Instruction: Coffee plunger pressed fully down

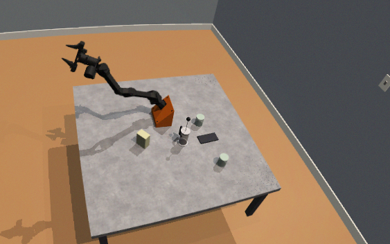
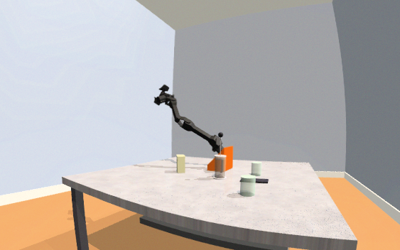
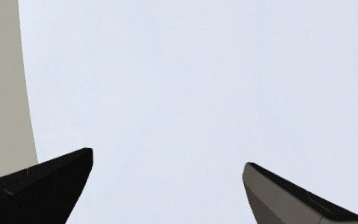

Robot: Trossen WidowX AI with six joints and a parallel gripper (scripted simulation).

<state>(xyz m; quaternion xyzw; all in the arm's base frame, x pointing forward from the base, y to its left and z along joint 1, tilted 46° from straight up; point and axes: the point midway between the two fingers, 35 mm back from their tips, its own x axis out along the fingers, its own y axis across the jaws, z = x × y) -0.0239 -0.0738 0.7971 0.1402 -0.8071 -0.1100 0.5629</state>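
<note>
Fingertips of the gripper fill the lower corners of the wrist view, spread wide with only pale wall between them; nothing held.

Coffee press (image 1: pixel 183 136) stands upright on the desk (image 1: pixel 152 194), near its middle, just in front of the orange arm base (image 1: pixel 163 112). Glass body, dark contents in the lower part, pale lid. Plunger rod sticks up from the lid with its black knob (image 2: pixel 221 134) raised well above it, so plunger not pressed. Small dark handle on the press side facing the base.

Around the press: dark flat slab (image 1: pixel 207 138) lies just beside it on the right in the top view, apart from it. One pale green cylinder (image 1: pixel 199 120) near the press, beside the base. Second pale green cylinder (image 1: pixel 223 159) farther out toward the desk edge. Cream block (image 1: pixel 143 138) stands upright on the other side of the press, well apart.

Arm (image 1: pixel 131 91) reaches up and away from the base, out past the desk's far edge. Gripper (image 1: pixel 71 53) high in the air, over the floor, well apart from the press, jaws wide and pointing away from the desk.
</note>
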